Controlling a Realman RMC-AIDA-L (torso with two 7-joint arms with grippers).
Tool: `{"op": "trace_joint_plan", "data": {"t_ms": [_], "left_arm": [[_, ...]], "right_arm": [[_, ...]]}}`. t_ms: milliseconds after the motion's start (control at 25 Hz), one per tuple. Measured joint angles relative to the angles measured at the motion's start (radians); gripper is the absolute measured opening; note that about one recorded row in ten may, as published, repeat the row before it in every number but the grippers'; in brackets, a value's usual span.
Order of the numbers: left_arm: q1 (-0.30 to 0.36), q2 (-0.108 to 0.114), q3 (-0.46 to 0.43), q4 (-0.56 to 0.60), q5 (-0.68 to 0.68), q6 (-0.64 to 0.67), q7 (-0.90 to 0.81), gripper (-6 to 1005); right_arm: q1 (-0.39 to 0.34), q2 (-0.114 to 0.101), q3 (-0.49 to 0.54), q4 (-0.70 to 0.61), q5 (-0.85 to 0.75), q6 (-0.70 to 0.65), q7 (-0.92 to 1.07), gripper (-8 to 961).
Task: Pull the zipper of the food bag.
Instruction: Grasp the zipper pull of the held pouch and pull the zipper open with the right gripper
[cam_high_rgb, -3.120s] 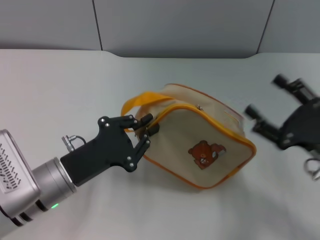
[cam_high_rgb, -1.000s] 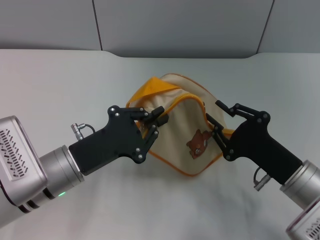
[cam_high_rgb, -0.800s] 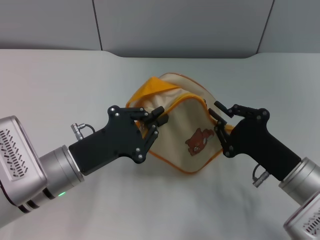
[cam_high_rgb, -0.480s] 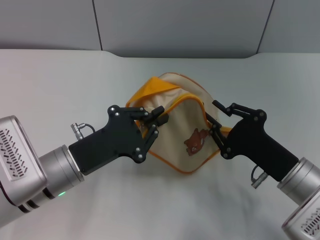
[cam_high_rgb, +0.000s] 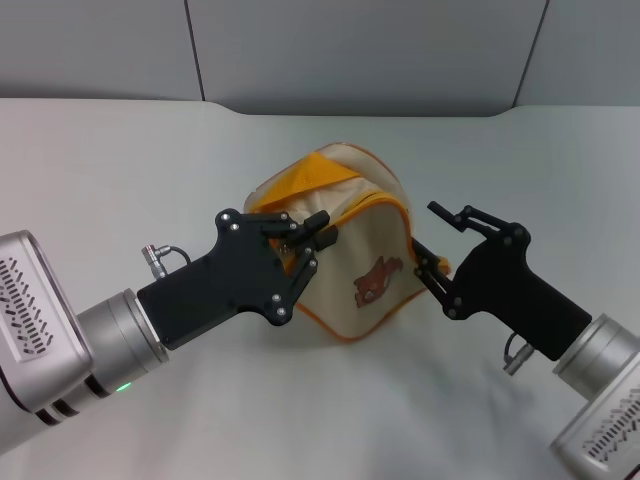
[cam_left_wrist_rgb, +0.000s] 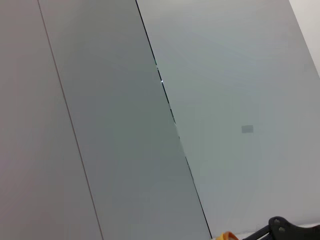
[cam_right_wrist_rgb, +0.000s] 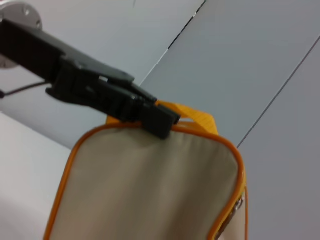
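**A:** Head view first — where's the food bag (cam_high_rgb: 350, 265)?

**B:** Mid-counter (cam_high_rgb: 120, 160), tipped up so its bear face (cam_high_rgb: 371, 279) looks toward the camera, and squeezed between both arms. The left hand (cam_high_rgb: 308, 238) comes in from the lower left, its fingers (cam_high_rgb: 318, 220) pinched together on the bag's upper left corner, right where the orange-yellow strap handle (cam_high_rgb: 300, 180) folds over the top.

**A:** And the right hand (cam_high_rgb: 440, 245)?

**B:** It reaches in from the lower right. Its fingers are spread: one sticks out free above, the other touches the bag's right edge beside the zipper (cam_high_rgb: 408, 235), the narrow orange band running down that side. Nothing is clamped between them.

**A:** Left wrist view?

**B:** Almost all grey wall panels (cam_left_wrist_rgb: 150, 100). At the very edge sits a sliver of black linkage and a scrap of orange — too little to say more.

**A:** Right wrist view?

**B:** Much closer. The beige side panel of the bag (cam_right_wrist_rgb: 150, 185) fills the lower half, with its orange piping around the rim. The left hand (cam_right_wrist_rgb: 160, 120) shows across from it, black fingertips (cam_right_wrist_rgb: 157, 119) closed onto the bag's top edge just beside the strap (cam_right_wrist_rgb: 192, 117). Along one side edge the zipper (cam_right_wrist_rgb: 235, 210) runs down, with a small silver bit of metal on it — the pull tab (cam_right_wrist_rgb: 239, 204), as far as I can tell
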Motion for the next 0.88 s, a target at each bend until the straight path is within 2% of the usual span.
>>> {"op": "trace_joint_plan", "data": {"t_ms": [440,640,880], "left_arm": [[-0.003,0.0,0.0,0.0,-0.001,0.003,0.0,82],[-0.003,0.0,-0.002,0.0,-0.001,0.003,-0.001,75],[-0.005,0.0,-0.001,0.0,-0.002,0.003,-0.001,57]], "right_arm": [[0.0,0.001,0.007,0.037,-0.002,0.005,-0.104,454],[0.001,0.001,0.005,0.075,-0.002,-0.008,-0.144,581],[0.005,0.002,0.017,0.09,-0.001,-0.017,-0.136,548]]}}
